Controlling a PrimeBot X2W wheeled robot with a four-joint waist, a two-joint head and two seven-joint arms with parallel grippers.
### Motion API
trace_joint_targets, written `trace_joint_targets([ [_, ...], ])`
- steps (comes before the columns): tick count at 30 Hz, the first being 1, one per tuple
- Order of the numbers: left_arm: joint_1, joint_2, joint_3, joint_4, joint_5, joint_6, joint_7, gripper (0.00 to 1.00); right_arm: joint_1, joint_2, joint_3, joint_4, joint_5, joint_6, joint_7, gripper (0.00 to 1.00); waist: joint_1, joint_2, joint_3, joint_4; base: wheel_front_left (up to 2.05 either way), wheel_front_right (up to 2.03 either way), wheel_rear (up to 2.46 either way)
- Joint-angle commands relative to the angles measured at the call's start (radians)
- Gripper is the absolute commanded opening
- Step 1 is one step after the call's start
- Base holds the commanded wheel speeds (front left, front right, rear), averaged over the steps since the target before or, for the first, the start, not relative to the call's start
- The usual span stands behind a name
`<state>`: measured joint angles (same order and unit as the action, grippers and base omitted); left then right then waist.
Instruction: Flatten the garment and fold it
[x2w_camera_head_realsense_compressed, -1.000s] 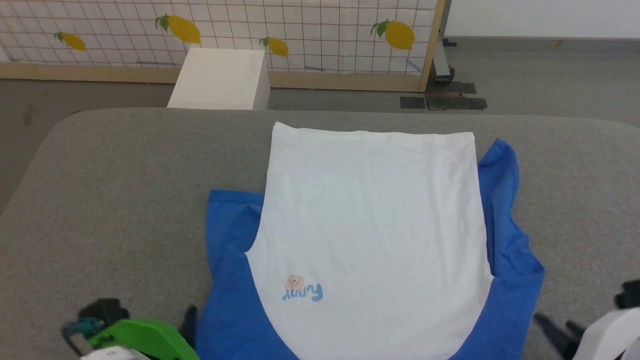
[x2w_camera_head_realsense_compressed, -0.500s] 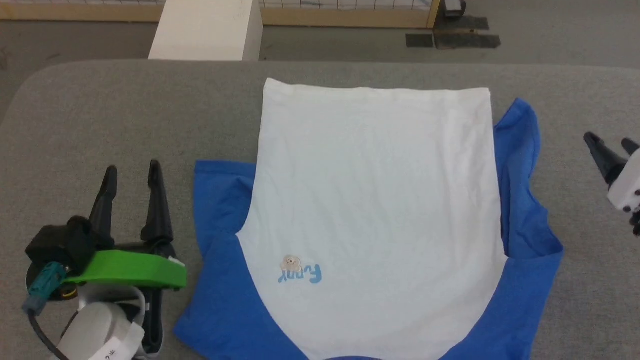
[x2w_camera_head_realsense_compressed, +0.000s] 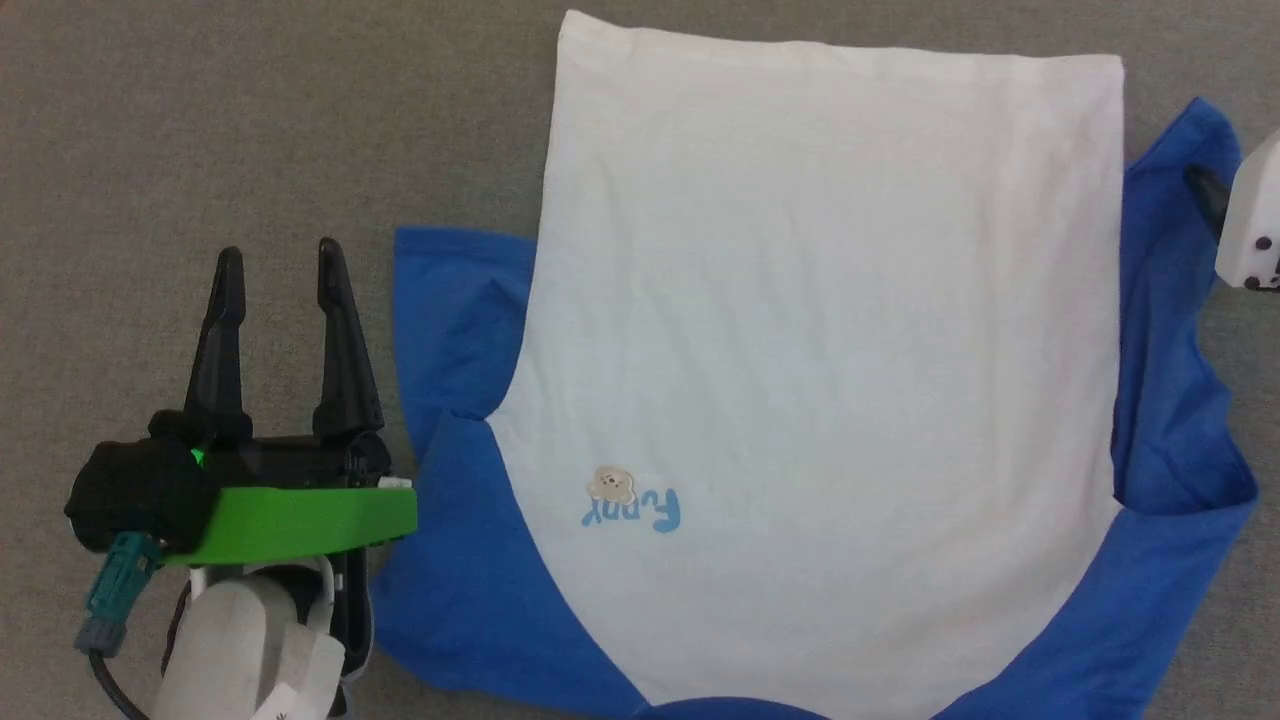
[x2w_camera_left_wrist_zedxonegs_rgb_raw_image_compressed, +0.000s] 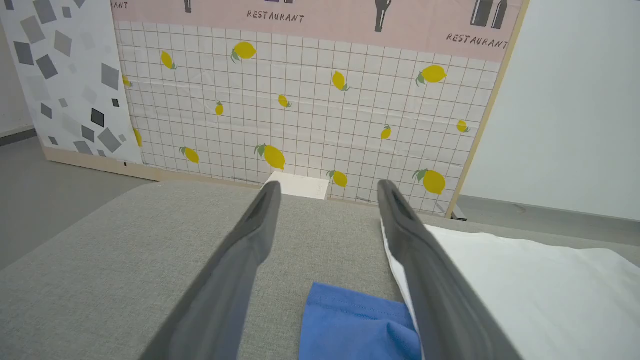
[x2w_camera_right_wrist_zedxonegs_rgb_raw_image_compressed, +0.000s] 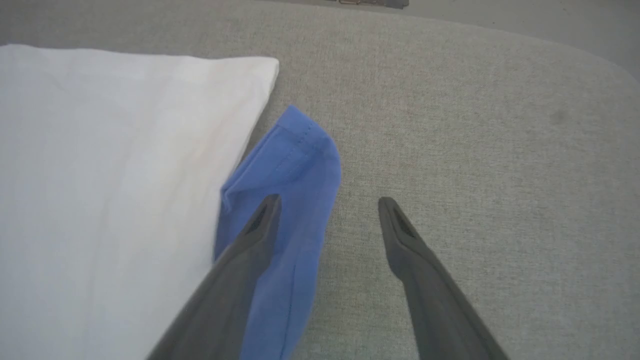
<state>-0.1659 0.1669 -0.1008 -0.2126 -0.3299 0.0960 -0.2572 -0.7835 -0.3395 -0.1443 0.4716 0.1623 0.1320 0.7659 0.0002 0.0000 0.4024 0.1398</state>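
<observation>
While the grey surface underlies everything, the garment lies flat between left gripper and right gripper, both spread wide. A lemon-print panel and white box stand beyond the left fingers. One blue sleeve lies beside them, and the other sleeve lies partly beneath the right gripper.

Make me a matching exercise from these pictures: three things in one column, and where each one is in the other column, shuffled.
1. left gripper
2. right gripper
3. blue lettering

A. on the white chest of the garment
B. open, one finger over a blue sleeve
C. open, over the grey surface beside the garment

Pairs: 1-C, 2-B, 3-A.
</observation>
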Motion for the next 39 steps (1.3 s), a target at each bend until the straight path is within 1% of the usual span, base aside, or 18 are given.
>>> trace_joint_targets([
  [1, -0.016, -0.011, 0.013, -0.005, 0.020, -0.015, -0.004, 1.00, -0.018, -0.005, 0.006, 0.020, -0.012, -0.001, 0.000, 1.00, -0.0002, 0.0000, 0.046, 0.040, 0.00, 0.00, 0.00],
  [4, -0.016, -0.038, 0.035, -0.004, 0.044, -0.046, -0.004, 1.00, -0.035, 0.004, 0.013, 0.062, -0.016, -0.001, -0.013, 1.00, -0.0002, 0.0000, 0.044, 0.042, 0.00, 0.00, 0.00],
  [5, -0.013, -0.047, 0.042, 0.001, 0.048, -0.054, -0.004, 1.00, -0.038, 0.007, 0.014, 0.074, -0.015, -0.001, -0.021, 0.30, -0.0002, 0.0000, 0.040, 0.041, 0.00, 0.00, 0.00],
  [6, -0.013, -0.052, 0.047, 0.004, 0.054, -0.061, -0.004, 1.00, -0.041, 0.008, 0.015, 0.081, -0.016, -0.001, -0.032, 0.14, -0.0002, 0.0000, 0.036, 0.038, 0.00, 0.00, 0.00],
  [7, -0.013, -0.060, 0.054, 0.005, 0.057, -0.070, -0.004, 1.00, -0.044, 0.007, 0.014, 0.088, -0.017, -0.001, -0.049, 0.00, -0.0002, 0.0000, 0.029, 0.034, 0.00, 0.00, 0.00],
  [9, -0.008, -0.071, 0.064, 0.015, 0.066, -0.084, -0.004, 1.00, -0.045, 0.006, 0.000, 0.103, -0.020, -0.001, -0.077, 0.00, -0.0002, 0.0000, 0.010, 0.025, 0.00, 0.00, 0.00],
  [10, -0.001, -0.080, 0.076, 0.026, 0.071, -0.097, -0.004, 1.00, -0.042, 0.004, -0.025, 0.117, -0.022, -0.001, -0.104, 0.00, -0.0002, 0.0000, -0.015, 0.015, 0.00, 0.00, 0.00],
  [13, 0.012, -0.090, 0.092, 0.043, 0.077, -0.114, -0.004, 1.00, -0.029, -0.001, -0.077, 0.134, -0.013, -0.001, -0.138, 0.00, -0.0002, 0.0000, -0.067, -0.006, 0.00, 0.00, 0.00],
  [17, 0.042, -0.098, 0.114, 0.070, 0.077, -0.133, -0.004, 1.00, 0.004, -0.030, -0.152, 0.139, -0.010, -0.001, -0.171, 0.00, -0.0002, 0.0000, -0.145, -0.036, 0.00, 0.00, 0.00],
  [20, 0.072, -0.103, 0.132, 0.085, 0.075, -0.143, -0.004, 1.00, 0.038, -0.052, -0.183, 0.122, -0.005, -0.001, -0.182, 0.00, -0.0002, 0.0000, -0.201, -0.058, 0.00, 0.00, 0.00],
  [23, 0.100, -0.106, 0.146, 0.092, 0.072, -0.150, -0.004, 1.00, 0.078, -0.053, -0.174, 0.062, 0.016, -0.001, -0.196, 0.00, -0.0002, 0.0000, -0.243, -0.077, 0.00, 0.00, 0.00],
  [27, 0.134, -0.109, 0.164, 0.088, 0.069, -0.155, -0.004, 1.00, 0.146, -0.041, -0.106, -0.075, 0.087, -0.001, -0.218, 0.00, -0.0002, 0.0000, -0.274, -0.097, 0.00, 0.00, 0.00],
  [31, 0.160, -0.112, 0.191, 0.063, 0.063, -0.146, -0.005, 1.00, 0.217, 0.013, -0.021, -0.238, 0.178, -0.001, -0.232, 0.00, -0.0002, 0.0000, -0.290, -0.115, 0.00, 0.00, 0.00],
  [36, 0.187, -0.114, 0.205, 0.052, 0.059, -0.149, -0.005, 1.00, 0.307, 0.074, 0.161, -0.423, 0.257, -0.001, -0.217, 0.00, -0.0002, 0.0000, -0.302, -0.114, 0.00, 0.00, 0.00],
  [39, 0.193, -0.114, 0.208, 0.055, 0.057, -0.152, -0.005, 1.00, 0.344, 0.104, 0.290, -0.485, 0.291, -0.001, -0.203, 0.00, -0.0002, 0.0000, -0.303, -0.101, 0.00, 0.00, 0.00],
])
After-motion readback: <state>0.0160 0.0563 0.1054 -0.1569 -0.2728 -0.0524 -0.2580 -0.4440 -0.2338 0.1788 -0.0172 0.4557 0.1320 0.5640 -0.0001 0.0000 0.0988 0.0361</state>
